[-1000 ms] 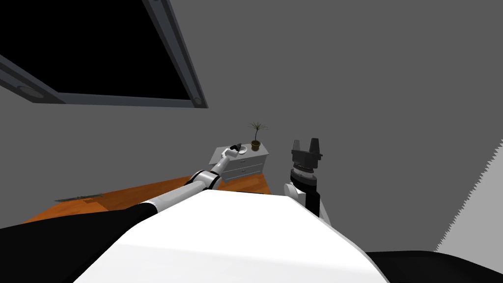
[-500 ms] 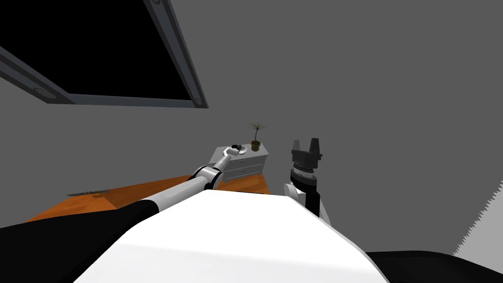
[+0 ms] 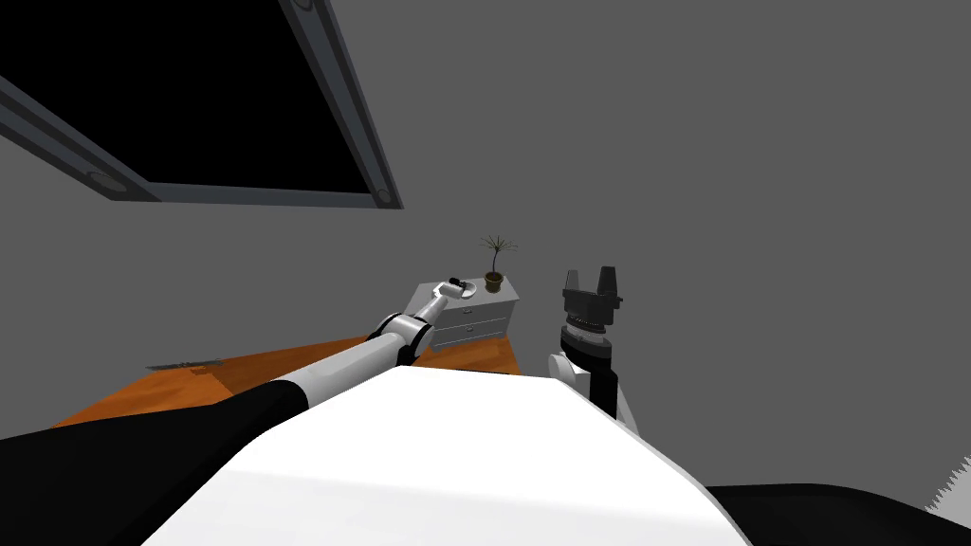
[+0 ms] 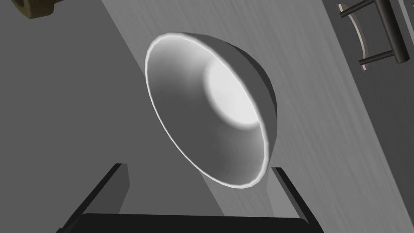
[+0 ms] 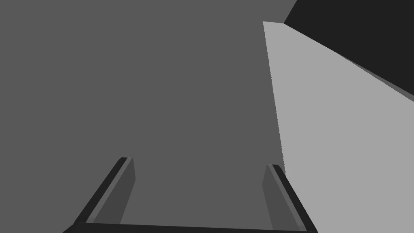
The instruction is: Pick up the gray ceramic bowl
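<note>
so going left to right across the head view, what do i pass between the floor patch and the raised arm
orange floor → left gripper → potted plant → right gripper

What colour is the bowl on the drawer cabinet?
The bowl is grey, paler at rim and bottom; best in the left wrist view.
</note>
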Available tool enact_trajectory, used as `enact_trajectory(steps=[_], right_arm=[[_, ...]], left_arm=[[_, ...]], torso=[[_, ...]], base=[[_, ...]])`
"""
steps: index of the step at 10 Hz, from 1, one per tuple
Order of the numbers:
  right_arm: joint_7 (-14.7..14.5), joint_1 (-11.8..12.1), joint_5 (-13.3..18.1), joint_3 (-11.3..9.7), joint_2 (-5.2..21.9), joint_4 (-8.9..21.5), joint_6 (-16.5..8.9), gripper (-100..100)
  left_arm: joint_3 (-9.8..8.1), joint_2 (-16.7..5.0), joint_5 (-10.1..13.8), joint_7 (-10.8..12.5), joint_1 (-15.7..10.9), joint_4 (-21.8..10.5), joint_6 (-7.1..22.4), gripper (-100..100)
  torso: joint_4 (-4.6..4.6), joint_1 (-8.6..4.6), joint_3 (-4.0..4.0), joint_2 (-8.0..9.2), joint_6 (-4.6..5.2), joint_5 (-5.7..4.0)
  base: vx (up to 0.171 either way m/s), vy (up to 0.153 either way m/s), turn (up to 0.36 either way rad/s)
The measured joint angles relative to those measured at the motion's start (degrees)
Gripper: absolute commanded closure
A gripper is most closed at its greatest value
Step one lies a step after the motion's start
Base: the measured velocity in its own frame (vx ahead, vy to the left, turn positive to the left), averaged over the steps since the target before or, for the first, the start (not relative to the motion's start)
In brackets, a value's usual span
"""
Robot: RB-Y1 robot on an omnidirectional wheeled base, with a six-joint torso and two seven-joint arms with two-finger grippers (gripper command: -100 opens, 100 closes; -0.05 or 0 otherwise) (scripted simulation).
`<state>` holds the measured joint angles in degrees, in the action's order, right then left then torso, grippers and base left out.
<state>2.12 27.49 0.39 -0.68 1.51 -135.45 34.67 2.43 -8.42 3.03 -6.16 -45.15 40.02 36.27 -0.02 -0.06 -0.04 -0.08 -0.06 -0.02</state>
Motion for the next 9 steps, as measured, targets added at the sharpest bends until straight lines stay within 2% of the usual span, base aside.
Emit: enact_trajectory(steps=[2, 3, 5, 9], right_arm=[[0.0, 0.0, 0.0, 0.0, 0.0, 0.0, 0.0, 0], [0.0, 0.0, 0.0, 0.0, 0.0, 0.0, 0.0, 0], [0.0, 0.0, 0.0, 0.0, 0.0, 0.0, 0.0, 0], [0.0, 0.0, 0.0, 0.0, 0.0, 0.0, 0.0, 0]], left_arm=[[-0.48, 0.1, 0.7, -0.6, -2.6, -3.6, 2.4, -100], [-0.68, 0.1, 1.0, -0.8, -4.0, -6.5, 2.9, -100], [-1.05, 0.3, 1.4, -1.2, -5.6, -9.6, 5.2, -100], [-1.46, 0.3, 2.0, -1.8, -7.3, -12.8, 7.5, -100]], torso=[[-0.01, -0.11, -0.06, -0.11, -0.01, -0.02], [-0.03, -0.08, -0.07, -0.12, 0.01, -0.02], [-0.03, -0.04, -0.1, -0.19, -0.01, -0.01], [-0.02, 0.08, -0.04, -0.07, 0.0, 0.02]], base=[[0.047, -0.058, 0.075], [0.044, -0.032, 0.056], [0.062, -0.04, 0.07], [0.032, -0.014, 0.036]])
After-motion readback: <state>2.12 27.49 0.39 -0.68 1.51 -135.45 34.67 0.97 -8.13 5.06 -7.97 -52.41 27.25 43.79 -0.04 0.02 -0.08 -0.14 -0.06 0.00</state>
